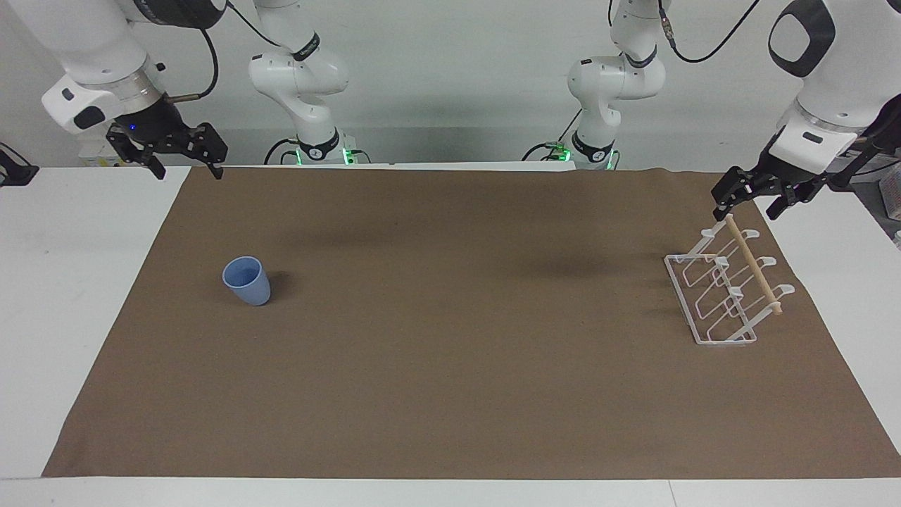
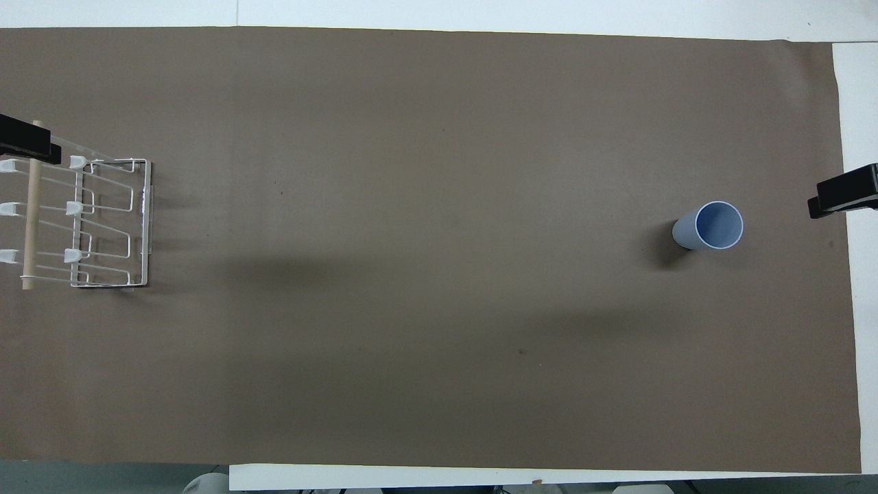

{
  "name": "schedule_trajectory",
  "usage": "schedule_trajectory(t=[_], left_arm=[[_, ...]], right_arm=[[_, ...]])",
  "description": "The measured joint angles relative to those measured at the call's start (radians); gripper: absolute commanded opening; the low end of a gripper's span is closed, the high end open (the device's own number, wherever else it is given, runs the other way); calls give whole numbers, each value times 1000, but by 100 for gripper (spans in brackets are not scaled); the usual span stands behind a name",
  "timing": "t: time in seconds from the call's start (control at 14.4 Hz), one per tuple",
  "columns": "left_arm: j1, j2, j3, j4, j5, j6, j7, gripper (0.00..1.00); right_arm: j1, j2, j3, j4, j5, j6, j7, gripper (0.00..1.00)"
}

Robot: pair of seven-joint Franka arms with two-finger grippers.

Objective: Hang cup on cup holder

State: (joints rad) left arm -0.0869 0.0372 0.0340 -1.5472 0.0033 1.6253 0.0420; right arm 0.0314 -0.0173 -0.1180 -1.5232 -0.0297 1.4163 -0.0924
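Cup (image 1: pixel 247 280) upright on brown mat, well apart from spread right claw (image 1: pixel 185 167).

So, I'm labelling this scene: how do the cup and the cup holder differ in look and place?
The cup is a solid light-blue tumbler; the cup holder is an open white wire frame with a wooden dowel on top. The cup is small and upright with its mouth up; the cup holder is wider, with slanted prongs. The cup stands toward the right arm's end, the cup holder toward the left arm's. Both sit untouched on the brown mat.
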Motion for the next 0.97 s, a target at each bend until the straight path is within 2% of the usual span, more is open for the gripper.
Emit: schedule_trajectory(t=[0.49,0.76,0.97], left_arm=[[0,0,-3,0,0,0,0,100],[0,0,-3,0,0,-6,-1,100],[1,-1,-1,-1,0,-7,-3,100]], right_arm=[[1,2,4,-20,0,30,0,100],[0,25,9,-72,0,137,-39,100],[-28,83,6,-174,0,315,-119,98]])
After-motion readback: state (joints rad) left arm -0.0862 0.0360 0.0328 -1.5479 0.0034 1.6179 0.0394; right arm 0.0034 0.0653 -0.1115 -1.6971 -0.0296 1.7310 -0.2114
